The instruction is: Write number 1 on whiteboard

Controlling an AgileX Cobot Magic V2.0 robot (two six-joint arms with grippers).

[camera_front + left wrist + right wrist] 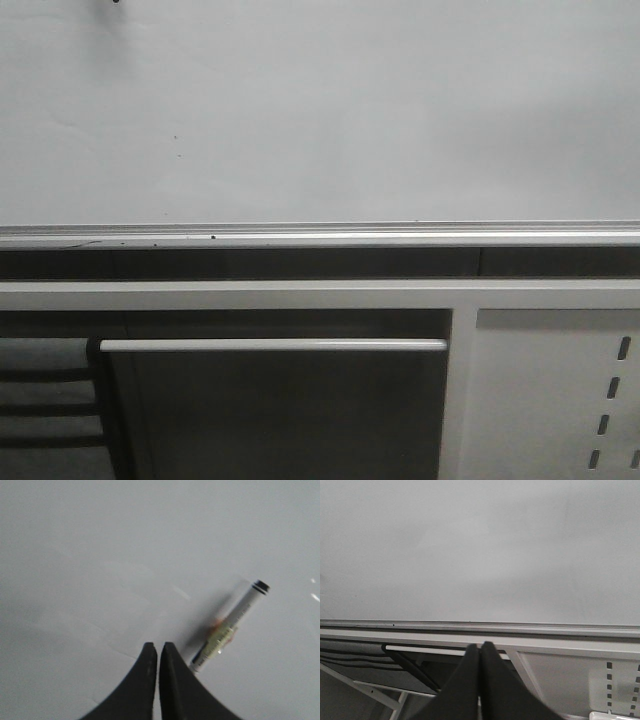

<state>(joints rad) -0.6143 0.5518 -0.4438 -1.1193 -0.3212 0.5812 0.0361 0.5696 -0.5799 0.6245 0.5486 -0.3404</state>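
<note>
While the whiteboard (pixel 320 110) shows no number 1, my left gripper (pixel 158 652), fingers pressed together, grips nothing; the marker (pixel 230 627) lies just beside it. My right gripper (pixel 480 652) is likewise closed and empty, so next I judge the left must open and take the marker.

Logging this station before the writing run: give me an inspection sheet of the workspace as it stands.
Surface: whiteboard pale, glossy, a few tiny dark specks.
Job's things: no number 1 seen; marker lies against the board in the left wrist view, blurred.
Clutter: nothing seen.
Grippers: left gripper shut, empty, beside the marker; right gripper shut, empty.
Cables: nothing seen.
Surroundings: silver rail; below it a perforated panel.
</note>
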